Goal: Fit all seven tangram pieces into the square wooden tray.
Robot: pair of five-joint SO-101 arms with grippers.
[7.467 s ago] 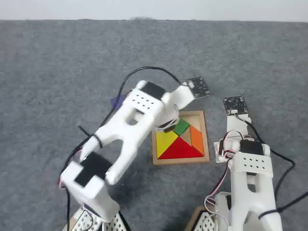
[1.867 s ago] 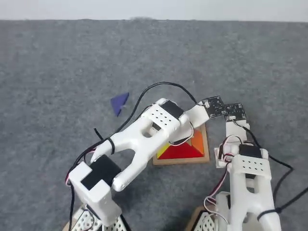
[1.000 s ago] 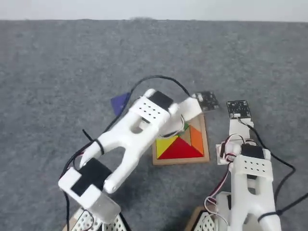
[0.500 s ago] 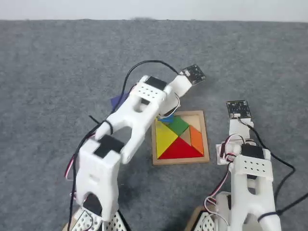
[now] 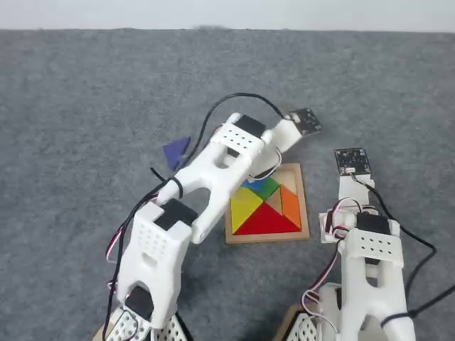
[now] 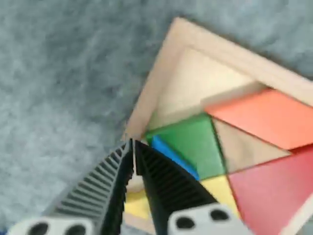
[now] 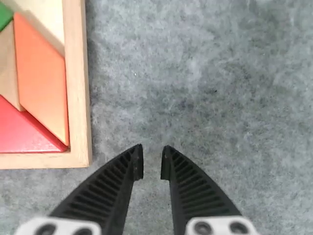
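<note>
- Caught left claw (image 6: pixel 133 144) low at the tray's (image 6: pixel 156 88) left rim, toward its far corner, jaws pressed together with nothing between them.
- Spotted blue (image 6: pixel 171 155) just off the tips, lying against green (image 6: pixel 190 142) inside the rim; could not tell whether it was flat or tilted.
- Counted red (image 5: pixel 266 222), yellow (image 5: pixel 244 206) and orange (image 5: pixel 290 202) in the tray as well, around a pale triangle (image 6: pixel 239 144) that could have been a piece or bare floor.
- Saw bare floor along the tray's far edge, between green, orange and the rim.
- Found purple triangle (image 5: pixel 176 150) out on the table, well apart from the tray, off its far-left corner.
- Picked out right claw (image 7: pixel 151 161) over the table just beside the tray's near-right corner, jaws a sliver apart and empty.
- Read the step as seating blue: closed tips at the rim looked placed for a nudge rather than a grip.
- Judged the job well along but unfinished, with purple outside the tray and a gap on the far side.
- Reckoned the next move called for checking that blue lay flat and tight against green, then lifting clear of the rim, swinging to purple, opening wide and pinching it by its edges.
- Expected trouble at the gap: would need purple turned to match before lowering, or a corner might ride up on the rim.
- Made out no brand, label or writing on the tray, pieces or arms.
</note>
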